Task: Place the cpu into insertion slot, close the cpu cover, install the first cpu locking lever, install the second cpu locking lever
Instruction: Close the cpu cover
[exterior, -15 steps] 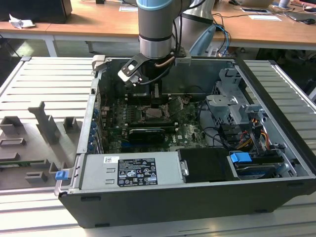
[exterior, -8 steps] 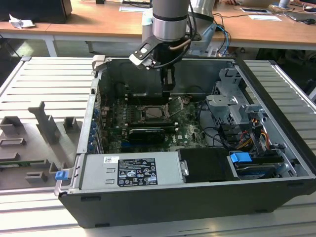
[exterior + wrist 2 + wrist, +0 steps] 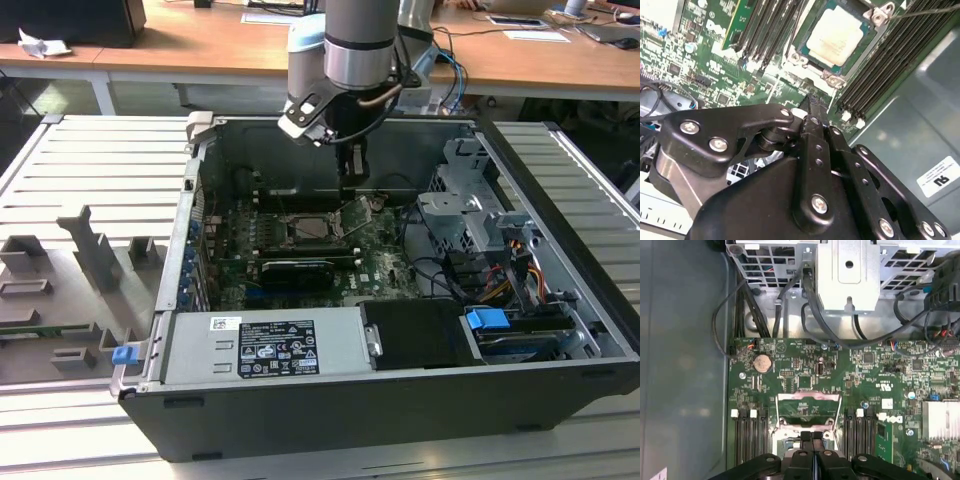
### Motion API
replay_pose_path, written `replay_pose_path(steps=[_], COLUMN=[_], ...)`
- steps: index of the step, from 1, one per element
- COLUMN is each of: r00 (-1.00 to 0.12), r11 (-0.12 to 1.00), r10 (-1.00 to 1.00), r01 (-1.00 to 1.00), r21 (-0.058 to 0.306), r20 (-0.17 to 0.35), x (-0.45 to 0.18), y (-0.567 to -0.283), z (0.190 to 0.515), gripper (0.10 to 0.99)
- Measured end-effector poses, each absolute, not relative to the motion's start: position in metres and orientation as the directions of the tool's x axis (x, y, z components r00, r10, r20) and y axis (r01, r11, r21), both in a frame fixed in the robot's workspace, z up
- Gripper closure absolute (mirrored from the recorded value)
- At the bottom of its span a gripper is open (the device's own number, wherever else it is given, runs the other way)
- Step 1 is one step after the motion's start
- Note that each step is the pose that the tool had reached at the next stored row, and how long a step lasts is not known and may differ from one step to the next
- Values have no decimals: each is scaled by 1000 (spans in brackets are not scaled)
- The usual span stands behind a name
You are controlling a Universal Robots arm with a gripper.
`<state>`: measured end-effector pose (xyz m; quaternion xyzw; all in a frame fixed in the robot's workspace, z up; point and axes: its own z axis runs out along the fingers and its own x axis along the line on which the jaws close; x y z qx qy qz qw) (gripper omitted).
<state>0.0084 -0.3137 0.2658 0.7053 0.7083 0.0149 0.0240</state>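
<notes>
The cpu (image 3: 837,40), a pale square chip, lies seated in the insertion slot (image 3: 312,229) on the green board. The cpu cover (image 3: 356,212), a thin silver frame, stands tilted up and open at the slot's edge on the exterior view's right; its windowed frame (image 3: 808,399) shows in the first wrist view. My gripper (image 3: 351,172) hangs inside the case just above the raised cover. Its black fingertips (image 3: 811,436) are pressed together, shut, with nothing seen between them, close to the cover's edge. In the second wrist view a thin wire lever (image 3: 925,11) runs past the slot's corner.
Long black memory slots (image 3: 765,30) flank the socket. A grey power supply box (image 3: 265,345) fills the case front. A metal drive cage (image 3: 470,215) and black cables (image 3: 790,290) crowd the exterior view's right. The case walls (image 3: 200,170) enclose the board.
</notes>
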Motion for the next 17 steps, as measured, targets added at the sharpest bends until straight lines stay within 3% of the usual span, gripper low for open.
replay_pose_path(steps=[17], r00=[-24], r11=[25], r10=[1000], r01=[998], r21=[52], r20=[-14], x=[47], y=[-312], z=[259], gripper=[980])
